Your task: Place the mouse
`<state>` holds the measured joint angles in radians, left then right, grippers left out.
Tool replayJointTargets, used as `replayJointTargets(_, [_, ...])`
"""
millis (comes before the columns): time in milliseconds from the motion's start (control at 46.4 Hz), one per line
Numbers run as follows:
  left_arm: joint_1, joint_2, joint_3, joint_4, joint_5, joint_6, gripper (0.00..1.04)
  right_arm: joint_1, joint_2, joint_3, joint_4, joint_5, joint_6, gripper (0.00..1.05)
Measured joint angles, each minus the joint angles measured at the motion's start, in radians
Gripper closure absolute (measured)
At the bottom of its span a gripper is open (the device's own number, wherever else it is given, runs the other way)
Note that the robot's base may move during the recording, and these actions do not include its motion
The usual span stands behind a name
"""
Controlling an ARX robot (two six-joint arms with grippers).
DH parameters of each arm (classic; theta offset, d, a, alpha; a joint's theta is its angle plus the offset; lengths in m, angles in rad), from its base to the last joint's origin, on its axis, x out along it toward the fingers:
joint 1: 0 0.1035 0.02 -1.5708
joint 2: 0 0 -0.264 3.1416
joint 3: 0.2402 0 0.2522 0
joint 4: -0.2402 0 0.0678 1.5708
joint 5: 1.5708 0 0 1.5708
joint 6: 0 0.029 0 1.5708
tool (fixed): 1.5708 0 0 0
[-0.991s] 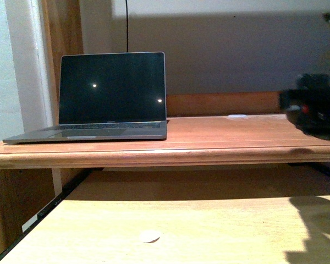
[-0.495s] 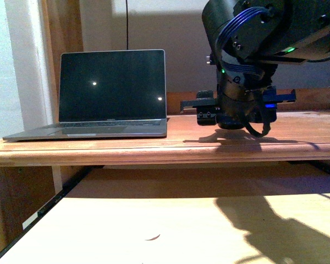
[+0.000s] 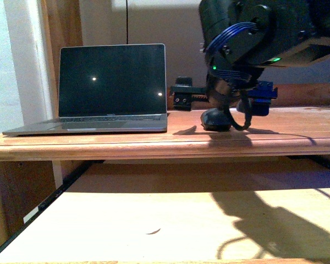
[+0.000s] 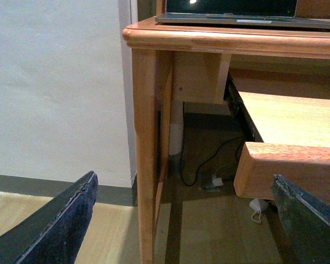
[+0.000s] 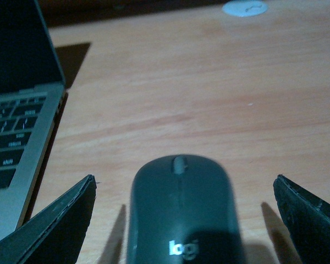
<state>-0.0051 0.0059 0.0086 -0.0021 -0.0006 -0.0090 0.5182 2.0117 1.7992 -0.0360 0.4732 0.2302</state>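
The mouse (image 5: 181, 214) is dark grey and rounded, with a pale logo and a scroll wheel. It lies flat on the wooden desk top (image 5: 209, 93), just to the right of the laptop (image 3: 113, 88). My right gripper (image 5: 184, 220) is open, one finger (image 5: 55, 225) on each side of the mouse and clear of it. From the front, the mouse (image 3: 213, 120) shows as a dark lump under the right arm (image 3: 247, 49). My left gripper (image 4: 181, 220) is open and empty, low beside the desk leg (image 4: 146, 165).
The open laptop (image 5: 16, 143) has a dark screen, and its edge is close to the mouse. A white disc (image 5: 245, 7) lies further back on the desk. A pull-out shelf (image 3: 154, 214) juts out below the desk top. Cables (image 4: 209, 165) lie on the floor under the desk.
My right arm swung in from the far right and came down beside the laptop. The mouse now rests on the desk top beneath it.
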Motion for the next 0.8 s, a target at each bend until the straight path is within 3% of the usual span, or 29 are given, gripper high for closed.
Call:
replayJointTargets(22, [0.0,0.0,0.0,0.0,0.0,0.0,0.08,-0.013,-0.026,-0.033,0.035,-0.016,0.012,0.08])
replayJointTargets(43, [0.0,0.0,0.0,0.0,0.0,0.0,0.08,-0.135,-0.348,-0.389,0.312,-0.176,-0.016,0.07])
replayJointTargets(323, [0.0,0.0,0.0,0.0,0.0,0.0,0.08,-0.341,-0.803,-0.969,0.467,-0.648,-0.072,0.07])
replayJointTargets(560, [0.0,0.0,0.0,0.0,0.0,0.0,0.08,-0.542,-1.107,-1.311,0.399,-1.09,-0.173,0.07])
replayJointTargets(689, [0.0,0.0,0.0,0.0,0.0,0.0,0.08,-0.731,-1.246,-1.445,0.288,-1.365,-0.274,0.07])
replayJointTargets(797, [0.0,0.0,0.0,0.0,0.0,0.0,0.08,-0.824,-1.295,-1.505,0.134,-1.474,-0.403,0.07])
